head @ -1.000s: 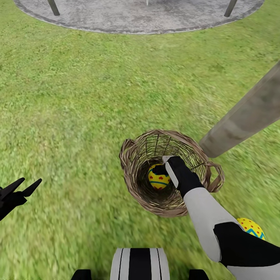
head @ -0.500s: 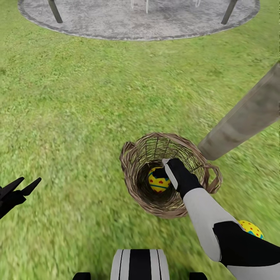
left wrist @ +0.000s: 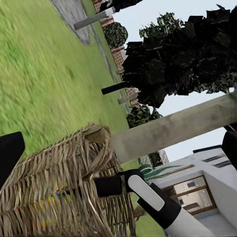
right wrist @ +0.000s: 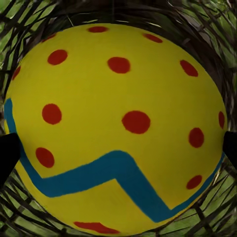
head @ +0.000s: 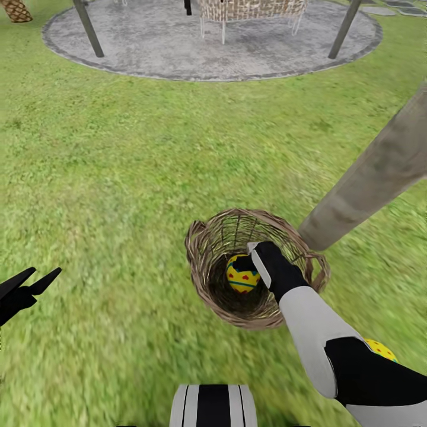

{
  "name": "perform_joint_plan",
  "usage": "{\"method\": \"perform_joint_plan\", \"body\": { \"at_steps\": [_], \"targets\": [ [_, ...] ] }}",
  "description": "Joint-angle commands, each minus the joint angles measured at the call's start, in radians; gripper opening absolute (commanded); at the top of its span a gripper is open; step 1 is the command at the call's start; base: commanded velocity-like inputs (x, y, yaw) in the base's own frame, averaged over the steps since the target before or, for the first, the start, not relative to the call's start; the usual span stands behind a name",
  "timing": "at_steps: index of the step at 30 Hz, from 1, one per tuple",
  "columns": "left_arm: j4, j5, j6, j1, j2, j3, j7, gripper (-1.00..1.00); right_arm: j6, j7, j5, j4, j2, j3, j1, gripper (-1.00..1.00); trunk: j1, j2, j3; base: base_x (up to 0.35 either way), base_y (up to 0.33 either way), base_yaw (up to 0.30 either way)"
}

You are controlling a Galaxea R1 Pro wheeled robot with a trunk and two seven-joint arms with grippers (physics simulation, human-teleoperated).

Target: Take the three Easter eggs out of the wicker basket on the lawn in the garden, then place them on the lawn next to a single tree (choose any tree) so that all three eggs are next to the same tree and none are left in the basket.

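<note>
Reaching down into the wicker basket (head: 255,267), the right claw (head: 252,256) in the head view is lifting an Easter egg (head: 242,275) off the basket's bottom, because that egg must come out. It has clenched. The basket stands on the lawn (head: 118,178) just beside the tree trunk (head: 367,184), and a second egg (head: 379,350) already lies on the grass near that trunk, half hidden by the right forearm. The left claw (head: 29,283) hangs released, well apart from the basket.

From the left wrist, the basket (left wrist: 59,187) appears side-on with the trunk (left wrist: 173,126) just behind it.

From the right wrist, the egg (right wrist: 116,128) looms between dark fingertips (right wrist: 9,153) at either flank, so the claw has a sideways grip.
</note>
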Motion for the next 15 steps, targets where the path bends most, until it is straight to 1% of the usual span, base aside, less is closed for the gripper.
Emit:
{"method": "perform_joint_plan", "body": {
  "at_steps": [1, 2, 4, 8, 11, 13, 15],
  "targets": [
    [0.000, 0.000, 0.000, 0.000, 0.000, 0.000, 0.000, 1.00, 0.000, 0.000, 0.000, 0.000, 0.000, -0.001, -0.002, -1.00, 0.000, 0.000, 0.004, -0.205, 0.000, 0.000],
    [0.000, 0.000, 0.000, 0.000, 0.001, 0.000, 0.000, 1.00, 0.000, 0.000, 0.000, -0.001, 0.000, -0.001, -0.004, -1.00, -0.001, 0.001, 0.008, -0.293, 0.000, 0.000],
    [0.001, -0.001, 0.000, 0.000, 0.001, 0.000, 0.000, 1.00, 0.000, 0.000, 0.000, -0.005, 0.000, -0.002, -0.004, -1.00, -0.002, 0.001, 0.016, -0.118, 0.000, 0.000],
    [0.002, -0.002, 0.002, 0.000, 0.001, 0.000, 0.000, 1.00, 0.000, 0.001, 0.000, -0.007, 0.000, -0.005, -0.003, -1.00, -0.004, 0.002, 0.031, -0.020, 0.000, 0.000],
    [0.003, -0.002, 0.002, 0.000, 0.001, 0.000, 0.000, 1.00, 0.000, 0.007, 0.003, -0.010, 0.000, -0.023, -0.002, -1.00, -0.005, 0.003, 0.043, -0.028, 0.000, 0.000],
    [0.003, -0.002, 0.002, 0.000, 0.001, 0.000, 0.000, 1.00, 0.000, 0.030, 0.004, -0.013, 0.000, -0.026, -0.002, -1.00, -0.006, 0.003, 0.050, -0.026, 0.000, 0.000],
    [0.003, -0.002, 0.002, 0.000, 0.001, 0.000, 0.000, 1.00, 0.008, 0.075, 0.005, -0.033, 0.000, -0.026, 0.002, -1.00, -0.007, 0.004, 0.058, -0.207, 0.000, 0.000]
  ]
}}
